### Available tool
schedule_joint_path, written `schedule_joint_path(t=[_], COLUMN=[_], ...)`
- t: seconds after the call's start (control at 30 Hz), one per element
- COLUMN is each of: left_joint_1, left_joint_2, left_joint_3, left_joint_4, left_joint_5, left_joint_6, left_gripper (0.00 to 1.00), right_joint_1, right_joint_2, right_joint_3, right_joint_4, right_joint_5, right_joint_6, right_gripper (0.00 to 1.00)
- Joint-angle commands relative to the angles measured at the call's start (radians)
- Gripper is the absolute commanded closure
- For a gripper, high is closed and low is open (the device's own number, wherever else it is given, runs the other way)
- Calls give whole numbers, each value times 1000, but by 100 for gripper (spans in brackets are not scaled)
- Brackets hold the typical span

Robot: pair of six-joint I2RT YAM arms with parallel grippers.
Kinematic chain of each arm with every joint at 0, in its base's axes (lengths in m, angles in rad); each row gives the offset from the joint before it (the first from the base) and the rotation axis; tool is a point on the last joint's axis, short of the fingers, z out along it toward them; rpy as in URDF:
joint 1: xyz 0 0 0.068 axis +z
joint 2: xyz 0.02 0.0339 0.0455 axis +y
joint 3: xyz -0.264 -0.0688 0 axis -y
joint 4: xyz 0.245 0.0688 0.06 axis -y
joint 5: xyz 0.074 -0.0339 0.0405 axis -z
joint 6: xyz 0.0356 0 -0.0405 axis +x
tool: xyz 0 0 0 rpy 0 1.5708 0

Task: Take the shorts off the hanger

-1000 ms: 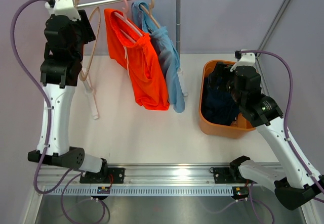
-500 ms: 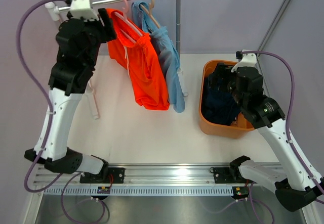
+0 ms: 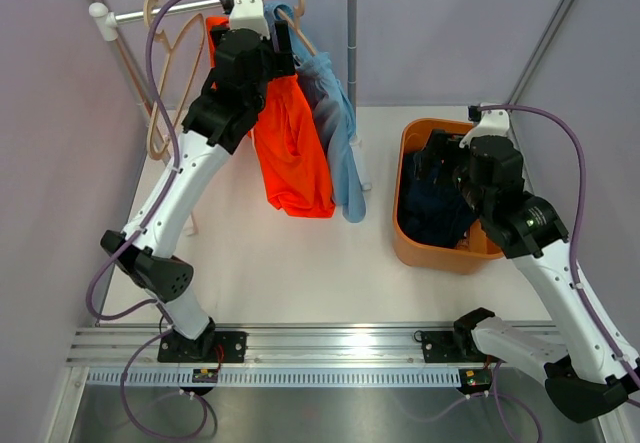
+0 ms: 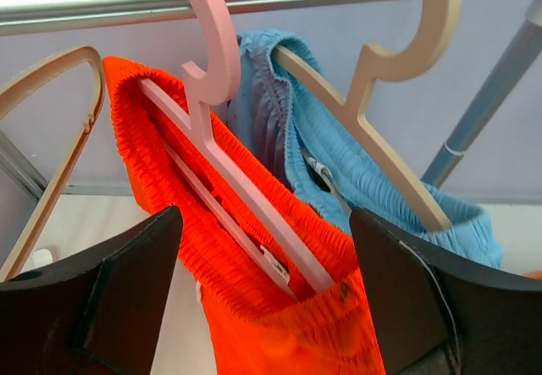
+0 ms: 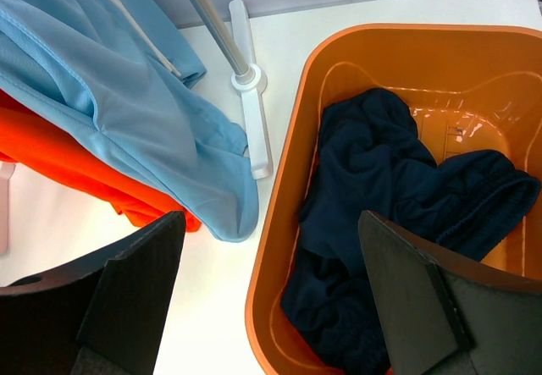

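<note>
Bright orange shorts [image 3: 290,153] hang on a pink hanger [image 4: 229,172] from the rail [image 3: 180,5]. Light blue shorts [image 3: 340,153] hang just right of them on a beige hanger [image 4: 381,62]. The dark navy shorts [image 3: 435,208] lie crumpled in the orange basket [image 3: 400,233]. My left gripper [image 3: 262,68] is open at the rail. Its jaws stand on either side of the orange waistband [image 4: 279,333] without touching it. My right gripper [image 3: 445,158] is open and empty above the basket's left rim [image 5: 279,223], over the navy shorts [image 5: 381,197].
An empty beige hanger [image 3: 160,113] hangs at the rail's left end and also shows in the left wrist view [image 4: 51,138]. The rack's right post [image 3: 352,63] and its white foot [image 5: 250,121] stand between the hanging shorts and the basket. Purple walls enclose the back and sides.
My left arm has swung right along the rail, from the empty hanger at the left end to the orange shorts. The right arm has hardly moved.
</note>
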Motion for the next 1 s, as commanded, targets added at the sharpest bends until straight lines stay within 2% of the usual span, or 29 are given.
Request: schedule_joint_path(t=[0.0, 0.2, 0.5, 0.67, 0.8, 0.97], left_joint_1=[-2, 0, 33, 76, 109, 138], left_joint_2=[45, 166, 212, 223, 243, 252], left_joint_3=[68, 170, 164, 175, 206, 220], left_joint_4=[161, 159, 192, 167, 110, 67], left_joint_5=[-136, -193, -261, -236, -164, -89], left_joint_6=[-15, -5, -30, -54, -71, -102], left_gripper=[15, 15, 22, 23, 24, 33], right_joint_1=[-4, -4, -4, -3, -4, -4], right_joint_2=[-23, -43, -64, -63, -57, -54], right_joint_3=[51, 65, 59, 59, 61, 64], right_joint_4=[-20, -40, -53, -55, -50, -50], right_joint_5=[27, 56, 64, 64, 62, 60], right_joint_6=[-20, -33, -40, -42, -40, -36], right_gripper=[9, 8, 8, 8, 8, 8])
